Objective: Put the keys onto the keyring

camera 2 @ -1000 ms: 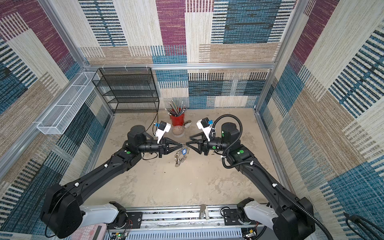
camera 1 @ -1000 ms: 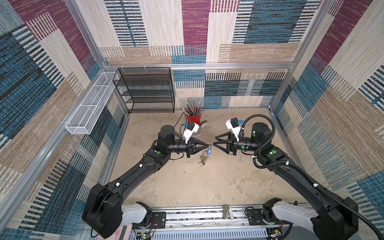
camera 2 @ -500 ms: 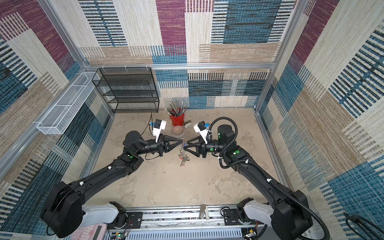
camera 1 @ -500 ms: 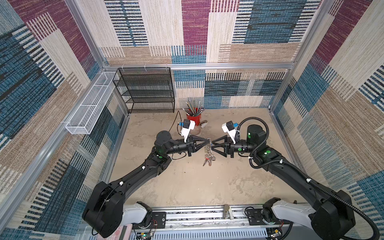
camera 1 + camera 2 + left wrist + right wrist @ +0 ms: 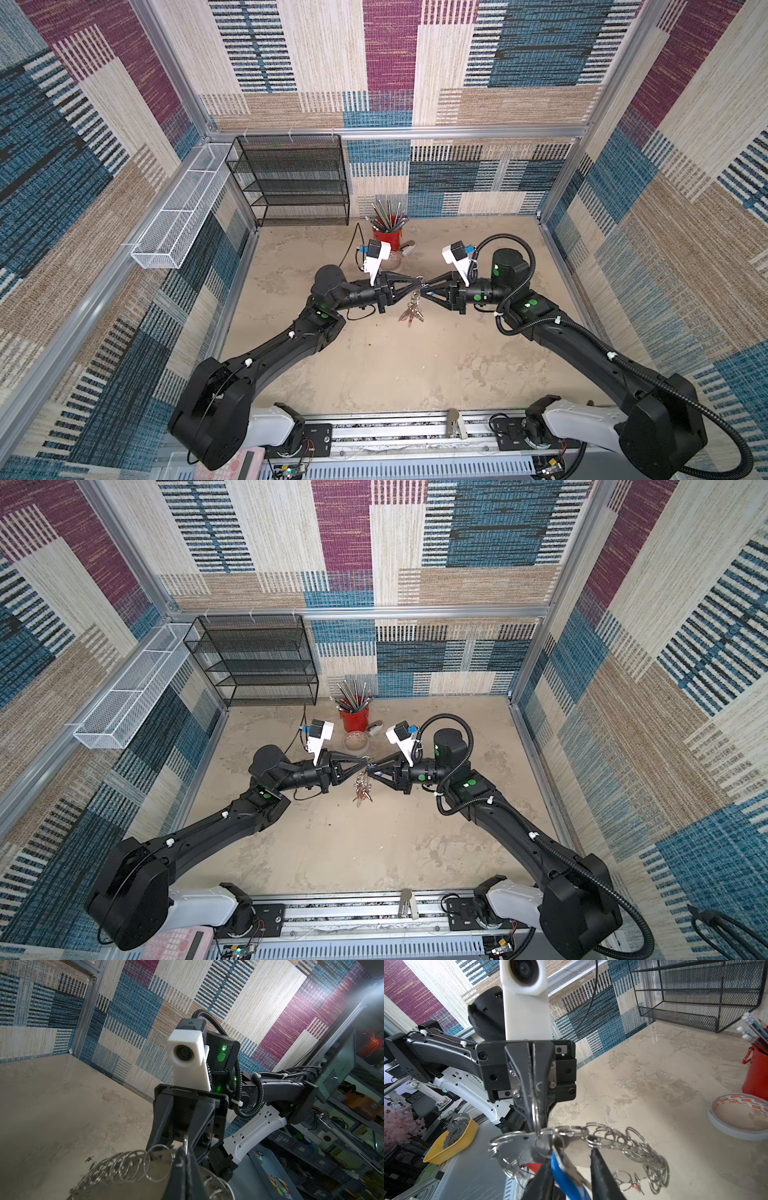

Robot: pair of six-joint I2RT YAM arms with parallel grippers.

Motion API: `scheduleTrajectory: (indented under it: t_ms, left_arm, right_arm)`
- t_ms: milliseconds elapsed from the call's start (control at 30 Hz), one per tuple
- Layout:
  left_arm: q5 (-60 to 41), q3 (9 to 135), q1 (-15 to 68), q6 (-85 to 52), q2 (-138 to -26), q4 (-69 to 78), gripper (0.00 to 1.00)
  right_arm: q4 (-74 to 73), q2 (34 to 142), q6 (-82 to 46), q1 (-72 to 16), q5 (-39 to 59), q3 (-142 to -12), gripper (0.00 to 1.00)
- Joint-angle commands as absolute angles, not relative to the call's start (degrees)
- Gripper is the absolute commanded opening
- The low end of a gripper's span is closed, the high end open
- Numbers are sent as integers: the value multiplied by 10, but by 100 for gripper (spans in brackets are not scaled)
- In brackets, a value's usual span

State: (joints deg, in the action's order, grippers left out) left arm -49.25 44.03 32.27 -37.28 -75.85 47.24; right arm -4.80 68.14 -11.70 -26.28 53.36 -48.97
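Patchwork carpet walls (image 5: 390,62), beige floor (image 5: 374,365), black shelf (image 5: 291,178)

Both top views: cam head high over the front, tilted down at table (image 5: 374,374) & back wall (image 5: 386,83). Far off, whole cell in frame. Left arm (image 5: 286,345) & right arm (image 5: 573,336) come up from the bottom edge and meet mid-frame. Near-identical pics, small sideways offset. Left wrist cam (image 5: 376,255): v. close, low, faces right wrist cam (image 5: 185,1053). Right wrist cam: v. close, faces opp. way. Both wrist views share the keyring (image 5: 160,1152) btw them.
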Motion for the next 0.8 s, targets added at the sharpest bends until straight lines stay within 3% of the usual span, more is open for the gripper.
scheduleTrajectory:
  t_ms: [0, 200, 533, 767]
  left_arm:
    - [-475, 439, 323, -357, -751, 477, 0]
    - [-468, 439, 320, -344, -747, 464, 0]
    - [-475, 436, 313, -325, -736, 431, 0]
    - [-489, 438, 315, -328, -751, 431, 0]
  right_arm:
    - [-50, 674, -116, -263, 528, -486, 25]
    - [-33, 668, -108, -263, 517, -483, 13]
    - [-7, 672, -94, -264, 487, -502, 2]
    - [-1, 691, -90, -271, 490, -522, 0]
